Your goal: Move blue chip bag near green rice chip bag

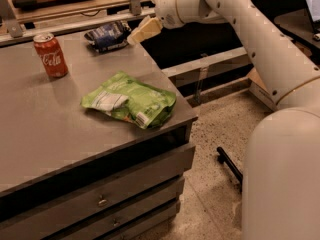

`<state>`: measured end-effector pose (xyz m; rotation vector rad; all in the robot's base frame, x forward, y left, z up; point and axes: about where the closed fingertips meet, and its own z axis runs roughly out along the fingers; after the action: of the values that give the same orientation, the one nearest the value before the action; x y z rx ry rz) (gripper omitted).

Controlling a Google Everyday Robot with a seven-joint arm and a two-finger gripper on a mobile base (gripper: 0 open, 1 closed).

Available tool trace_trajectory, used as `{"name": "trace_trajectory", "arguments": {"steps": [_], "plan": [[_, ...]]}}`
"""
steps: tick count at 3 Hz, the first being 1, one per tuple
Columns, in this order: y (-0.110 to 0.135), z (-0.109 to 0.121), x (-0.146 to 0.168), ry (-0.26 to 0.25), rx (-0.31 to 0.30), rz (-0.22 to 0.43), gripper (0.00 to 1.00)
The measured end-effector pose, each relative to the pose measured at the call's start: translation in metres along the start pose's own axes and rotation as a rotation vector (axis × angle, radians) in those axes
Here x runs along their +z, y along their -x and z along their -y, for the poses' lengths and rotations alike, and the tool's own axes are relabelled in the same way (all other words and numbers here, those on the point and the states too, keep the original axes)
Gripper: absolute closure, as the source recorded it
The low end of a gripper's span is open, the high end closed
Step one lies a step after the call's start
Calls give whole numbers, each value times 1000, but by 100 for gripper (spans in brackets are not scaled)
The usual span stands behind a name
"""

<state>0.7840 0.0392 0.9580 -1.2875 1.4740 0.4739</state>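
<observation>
In the single camera view, we look down across a flat grey table top (pixel 40 119) with grey drawer fronts (pixel 115 194) stacked beneath its front edge.

At the far edge of the table lies the blue chip bag (pixel 106 35), a small, dark navy, glossy snack packet with white lettering, crumpled and lying flat.

Just to its right is the gripper (pixel 142 30), a pale cream, wedge-shaped end piece at the far right corner of the table. It is very close to the bag. We cannot tell whether it touches the bag, but it is open. The gripper holds nothing that we can see.

Behind it, the robot's thick white arm (pixel 240 19) runs up and to the right, then curves down into the large white body (pixel 282 174) at the right edge.

The green rice chip bag (pixel 131 100), a larger, light-green, wrinkled packet with a white patch and a small white label, lies flat near the table's front right corner, well apart from the blue bag.

A red soda can (pixel 50 55) stands upright at the far left of the table.

To the right of the table we see speckled stone floor (pixel 215 134), with a black bar (pixel 229 165) lying on it.
</observation>
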Motion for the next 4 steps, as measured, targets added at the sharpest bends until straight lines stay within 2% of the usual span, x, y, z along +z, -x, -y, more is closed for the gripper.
{"name": "trace_trajectory", "arguments": {"steps": [1, 2, 4], "plan": [[-4, 5, 25, -19, 11, -2, 0], [-15, 5, 62, -20, 53, -34, 0], [-47, -5, 100, 22, 166, -60, 0]]}}
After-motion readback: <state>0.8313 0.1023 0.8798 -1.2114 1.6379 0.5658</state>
